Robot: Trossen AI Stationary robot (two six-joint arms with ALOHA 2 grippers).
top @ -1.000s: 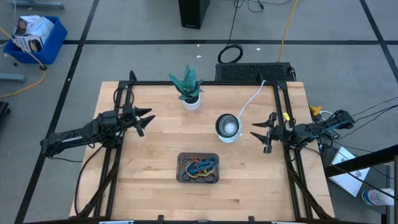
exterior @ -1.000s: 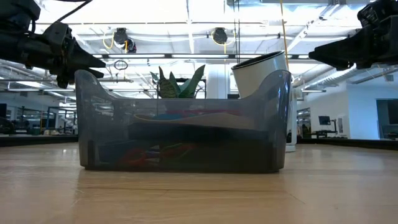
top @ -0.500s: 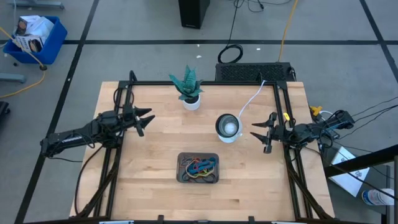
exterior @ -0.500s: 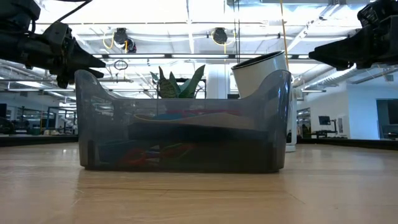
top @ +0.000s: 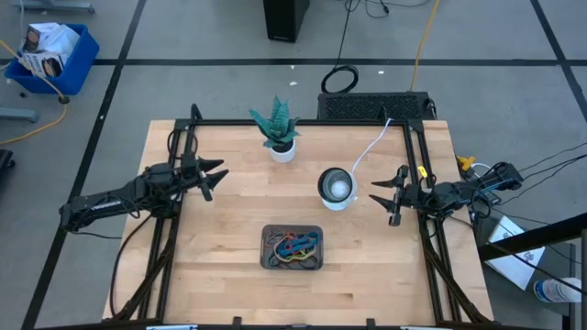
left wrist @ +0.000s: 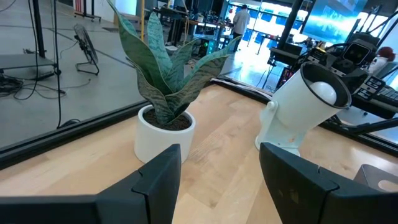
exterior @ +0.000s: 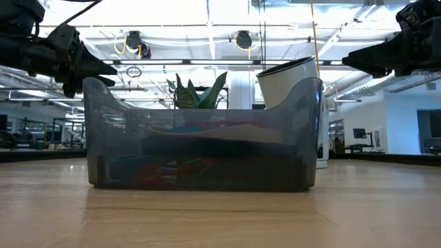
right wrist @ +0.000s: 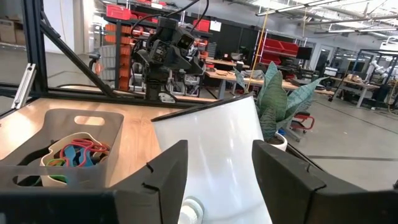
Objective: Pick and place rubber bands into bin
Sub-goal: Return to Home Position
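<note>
Your table point(top: 229, 247) holds these items, each placed from the bin.

1. Bin point(top: 268, 248): a grey tray with rounded corners. It sits flat on the wood near the front edge, about midway across. In your low view its wall point(exterior: 207, 138) fills the middle of the picture.

2. Rubber bands point(top: 295, 246): a tangle of blue, red-orange and yellow-green loops lying inside the bin. Your right wrist view shows the pile point(right wrist: 74, 152) on the bin's floor. The low view shows the colours dimly through the wall.

3. Left gripper point(top: 216, 181): well to the bin's left and farther back, raised above the wood and pointing toward the table's middle. Its fingers point(left wrist: 155, 180) are spread wide with nothing between them.

4. Right gripper point(top: 385, 197): well to the bin's right and a little farther back, also raised, facing the left one. Its fingers point(right wrist: 165, 180) are spread apart and hold nothing.

5. Cup point(top: 336, 187): white, behind the bin and slightly to its right. It is near the right gripper but apart from it.

6. Plant point(top: 276, 122): green striped leaves in a white pot point(top: 282, 152). It stands behind the bin, farther back than the cup.

7. Cable point(top: 367, 151): white, behind the bin to the right. It curves from beside the cup toward the back edge.
</note>
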